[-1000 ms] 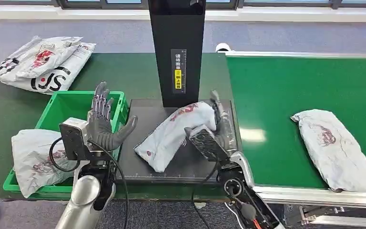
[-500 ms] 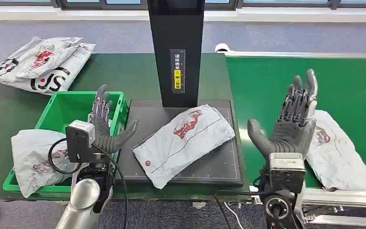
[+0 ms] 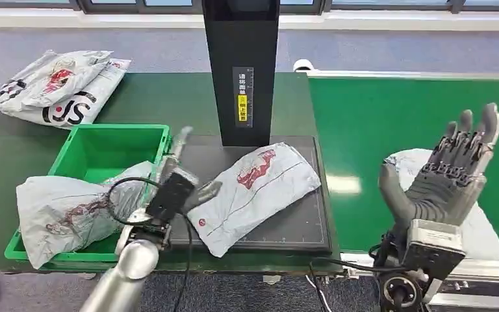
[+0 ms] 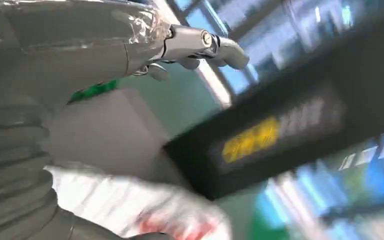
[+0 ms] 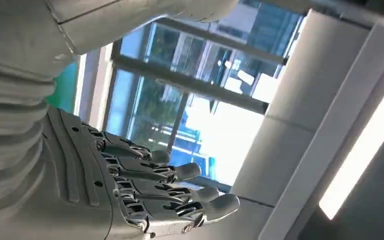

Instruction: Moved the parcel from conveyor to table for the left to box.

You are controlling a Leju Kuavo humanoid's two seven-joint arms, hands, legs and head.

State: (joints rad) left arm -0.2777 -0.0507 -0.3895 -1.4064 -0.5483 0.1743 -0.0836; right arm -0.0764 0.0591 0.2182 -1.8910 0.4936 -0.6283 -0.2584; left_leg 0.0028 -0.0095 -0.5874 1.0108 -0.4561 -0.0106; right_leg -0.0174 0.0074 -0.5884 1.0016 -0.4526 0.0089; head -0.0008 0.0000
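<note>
On the black pad at the middle of the desk, a grey parcel is lying flat, nothing gripping it. The left hand is reaching at its near edge (finger state: cannot tell, blurred). The right hand is hovering with fingers spread, empty, over the conveyor. Step in hand, I judge: left pickup. Next calls for closing on the parcel and carrying it to the green box.

The dark green worktop carries a green bin, a black pad with a grey parcel, and bags at its far left corner. The conveyor beside it bears another parcel.
</note>
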